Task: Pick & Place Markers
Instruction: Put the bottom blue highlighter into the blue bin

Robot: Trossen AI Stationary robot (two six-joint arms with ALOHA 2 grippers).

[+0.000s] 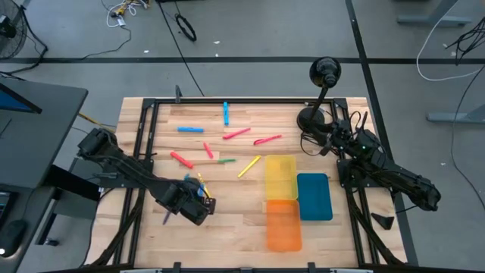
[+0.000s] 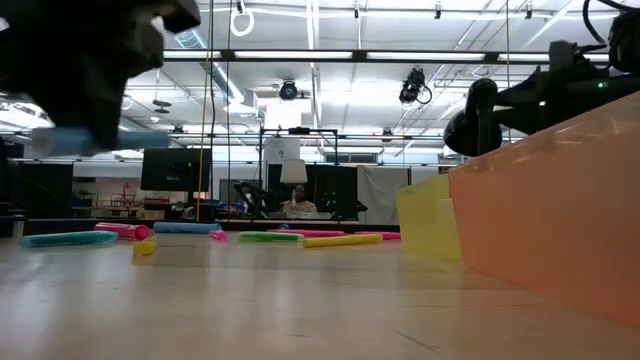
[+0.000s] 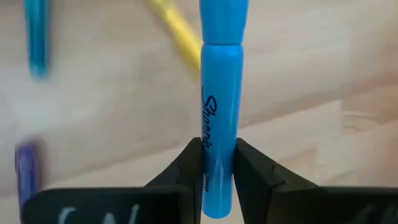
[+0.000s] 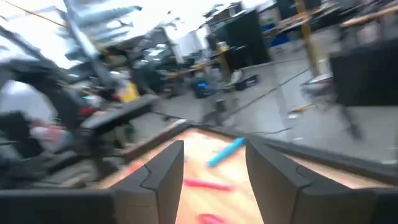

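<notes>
Left gripper (image 1: 198,199) sits over the near-left part of the table (image 1: 227,235), fingers (image 3: 186,171) clamped on a blue marker (image 3: 221,93); wrist view shows the barrel pinched between both pads, cap end sticking out forward, "Sharpie" script on the barrel. In the low view the held marker (image 2: 75,140) is raised off the wood, roughly level. A purple marker (image 1: 167,218) lies just beside the gripper toward the table's near-left corner; a yellow one (image 3: 177,28) is blurred behind the held marker in the wrist view.

Loose markers spread across the middle and far half of the table: red marker (image 1: 181,159) left of centre, light-blue marker (image 1: 190,130) farther back, short red marker (image 1: 208,151), green marker (image 1: 226,161), blue marker (image 1: 226,113) near the far edge, pink marker (image 1: 237,134), second pink marker (image 1: 267,140), yellow marker (image 1: 248,166) lying diagonal just beside the yellow tray (image 1: 280,178).

Trays sit right of centre: yellow tray touching orange tray (image 1: 283,226) at its near end, blue tray (image 1: 314,196) alongside on the right. No markers visible in any tray.

Right gripper (image 1: 327,140) hovers over the far-right part of the table next to a black lamp stand (image 1: 313,117); its fingers (image 4: 161,171) are spread apart, nothing between them.
</notes>
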